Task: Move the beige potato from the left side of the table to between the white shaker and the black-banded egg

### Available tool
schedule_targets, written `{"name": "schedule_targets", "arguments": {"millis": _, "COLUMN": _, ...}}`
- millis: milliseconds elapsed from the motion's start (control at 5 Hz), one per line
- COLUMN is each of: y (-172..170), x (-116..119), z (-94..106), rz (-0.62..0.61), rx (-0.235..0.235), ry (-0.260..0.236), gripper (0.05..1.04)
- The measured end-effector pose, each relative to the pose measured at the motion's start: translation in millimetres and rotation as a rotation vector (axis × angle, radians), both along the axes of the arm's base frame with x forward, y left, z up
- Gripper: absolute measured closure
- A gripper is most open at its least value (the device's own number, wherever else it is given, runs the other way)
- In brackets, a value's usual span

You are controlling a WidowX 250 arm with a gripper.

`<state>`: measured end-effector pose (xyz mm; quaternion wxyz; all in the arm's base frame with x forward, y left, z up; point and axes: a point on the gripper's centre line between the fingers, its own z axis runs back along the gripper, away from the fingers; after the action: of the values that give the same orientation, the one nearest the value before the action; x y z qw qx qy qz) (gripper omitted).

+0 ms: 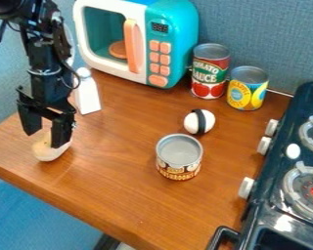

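Note:
The gripper [45,138] hangs open at the left of the wooden counter, its two fingers apart and pointing down. Just below it lies a rounded cream-coloured object [47,153], partly hidden by the finger on the right; whether they touch, I cannot tell. Behind the gripper and to its right stands a white bottle [87,93]. An open, empty-looking mushroom can [179,158] is upright near the middle of the counter, and a white egg-shaped piece with a black band [199,121] rests behind it.
A teal and white toy microwave [172,46] stands at the back. To its right are a tomato sauce can [210,71] and a yellow-and-blue can [247,89]. A dark toy stove [273,178] with white knobs occupies the right side. The counter's front edge [74,207] slants across the lower left.

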<state>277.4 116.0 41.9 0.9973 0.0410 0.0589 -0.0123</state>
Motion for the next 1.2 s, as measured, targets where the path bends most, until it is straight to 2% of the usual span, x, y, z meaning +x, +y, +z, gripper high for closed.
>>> {"name": "schedule_targets", "arguments": {"millis": 400, "y": -2, "x": 1, "z": -23.1, "rz": 0.021, "rx": -0.028, "ry": 0.039, "gripper": 0.083}}
{"name": "schedule_targets", "arguments": {"millis": 600, "y": -3, "x": 1, "z": -25.9, "rz": 0.025, "rx": -0.031, "ry": 0.046, "gripper": 0.121}}
{"name": "schedule_targets", "arguments": {"millis": 800, "y": -4, "x": 2, "z": -26.1, "rz": 0.022, "rx": -0.036, "ry": 0.032, "gripper": 0.348}}
{"name": "schedule_targets", "arguments": {"millis": 1000, "y": -9, "x": 7, "z": -11.3, "rz": 0.018, "rx": -0.057, "ry": -0.016, "gripper": 0.432}}
{"name": "schedule_targets", "arguments": {"millis": 1200, "y": -22, "x": 17, "z": 10.7, "rz": -0.009, "rx": -0.075, "ry": -0.08, "gripper": 0.432}}
